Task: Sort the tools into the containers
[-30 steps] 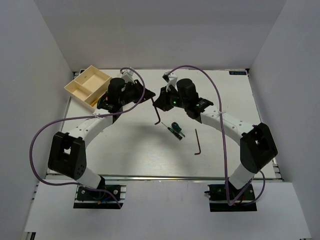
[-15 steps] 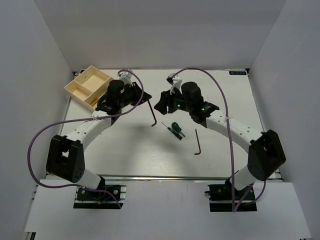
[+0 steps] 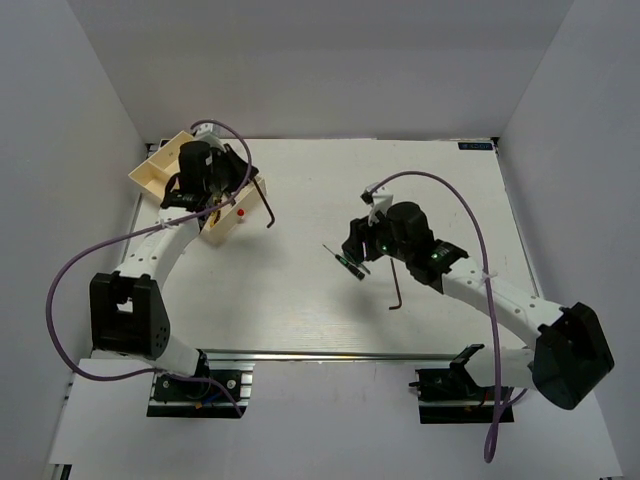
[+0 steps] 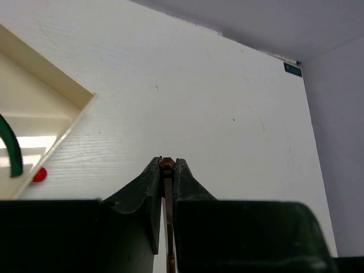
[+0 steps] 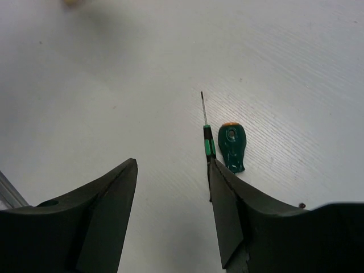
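Firstly, a shallow cream plastic tray (image 3: 148,170), divided into compartments, stands at the far left of the white table (image 3: 300,310). The left wrist view shows a green curved handle (image 4: 11,151) lying in one compartment. A small red knob (image 3: 241,213) sits against the tray's near-right corner; inside or outside, cannot tell.

Next, the left gripper (image 3: 255,190), just right of that corner, is clamped tight on a dark L-shaped metal hex key (image 3: 268,210). The key's long shank runs far-to-near in the top view, with its short bend at the near end turned left. In the wrist view its other end sits flush at the fingertips (image 4: 149,182).

Centre: a thin green-collared screwdriver (image 5: 208,142) lies flat on the table, long axis diagonal, tip pointing far-left. A stubby green handle with orange cap (image 5: 232,145) lies just beside it.

The right gripper (image 5: 172,165) has its jaws spread wide, nothing between them. The screwdriver lies along the inner edge of its right-hand finger (image 5: 224,199).

Rightmost is a second dark hex key (image 3: 396,290), on the table just outside that gripper. Its shank runs far-to-near, with the bend at the near end.
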Controlling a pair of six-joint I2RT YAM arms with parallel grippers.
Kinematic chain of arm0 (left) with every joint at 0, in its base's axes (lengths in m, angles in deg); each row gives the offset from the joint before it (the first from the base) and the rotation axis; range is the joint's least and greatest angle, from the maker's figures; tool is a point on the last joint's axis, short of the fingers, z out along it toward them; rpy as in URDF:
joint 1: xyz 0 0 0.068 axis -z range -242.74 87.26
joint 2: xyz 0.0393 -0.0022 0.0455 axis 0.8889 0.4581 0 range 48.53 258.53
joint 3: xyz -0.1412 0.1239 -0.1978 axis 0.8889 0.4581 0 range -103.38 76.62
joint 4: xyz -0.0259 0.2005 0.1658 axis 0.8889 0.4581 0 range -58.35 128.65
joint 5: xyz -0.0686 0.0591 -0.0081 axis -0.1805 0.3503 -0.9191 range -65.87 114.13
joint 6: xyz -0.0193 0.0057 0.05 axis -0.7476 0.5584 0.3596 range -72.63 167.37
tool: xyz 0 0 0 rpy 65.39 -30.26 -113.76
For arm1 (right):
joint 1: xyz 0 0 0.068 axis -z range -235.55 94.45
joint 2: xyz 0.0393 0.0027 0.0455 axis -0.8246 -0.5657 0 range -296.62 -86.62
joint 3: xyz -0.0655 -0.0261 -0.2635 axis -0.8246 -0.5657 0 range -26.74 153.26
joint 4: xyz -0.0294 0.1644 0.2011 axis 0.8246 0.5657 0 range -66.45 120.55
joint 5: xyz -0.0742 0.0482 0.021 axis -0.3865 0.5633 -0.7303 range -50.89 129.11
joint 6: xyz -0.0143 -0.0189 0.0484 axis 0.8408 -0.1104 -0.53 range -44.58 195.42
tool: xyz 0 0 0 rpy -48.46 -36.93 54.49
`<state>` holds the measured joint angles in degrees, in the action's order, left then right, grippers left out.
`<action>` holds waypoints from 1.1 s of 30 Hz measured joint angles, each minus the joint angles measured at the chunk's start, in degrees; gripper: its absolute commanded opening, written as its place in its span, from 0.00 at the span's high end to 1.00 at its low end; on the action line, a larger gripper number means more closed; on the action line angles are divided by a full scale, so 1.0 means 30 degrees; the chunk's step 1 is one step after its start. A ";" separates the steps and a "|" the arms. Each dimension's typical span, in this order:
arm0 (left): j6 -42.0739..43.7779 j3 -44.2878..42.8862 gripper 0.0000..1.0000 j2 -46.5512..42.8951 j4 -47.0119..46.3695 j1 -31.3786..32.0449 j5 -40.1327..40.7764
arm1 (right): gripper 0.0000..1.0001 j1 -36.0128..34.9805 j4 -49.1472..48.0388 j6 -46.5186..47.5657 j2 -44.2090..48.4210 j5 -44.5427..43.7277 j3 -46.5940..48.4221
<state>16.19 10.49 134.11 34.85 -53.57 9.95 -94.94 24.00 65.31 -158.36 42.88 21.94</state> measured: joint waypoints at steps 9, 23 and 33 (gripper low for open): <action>0.1800 -0.2973 1.00 0.1020 0.1464 -0.2601 0.1552 | 0.39 0.0000 0.0270 -0.0619 0.3439 -0.1778 -0.2586; 0.3424 -0.6258 1.00 0.4524 0.2208 -0.5705 0.3555 | 0.39 0.0000 0.0372 -0.1574 0.5960 -0.2273 -0.4262; 0.3373 -0.7708 1.00 0.5938 0.0590 -0.6288 0.5020 | 0.39 0.0000 0.0350 -0.1639 0.5901 -0.2259 -0.4911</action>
<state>26.31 -12.63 151.92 36.62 -72.43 25.01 -94.94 25.05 60.39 -140.66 36.11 7.21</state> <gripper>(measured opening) 0.194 0.612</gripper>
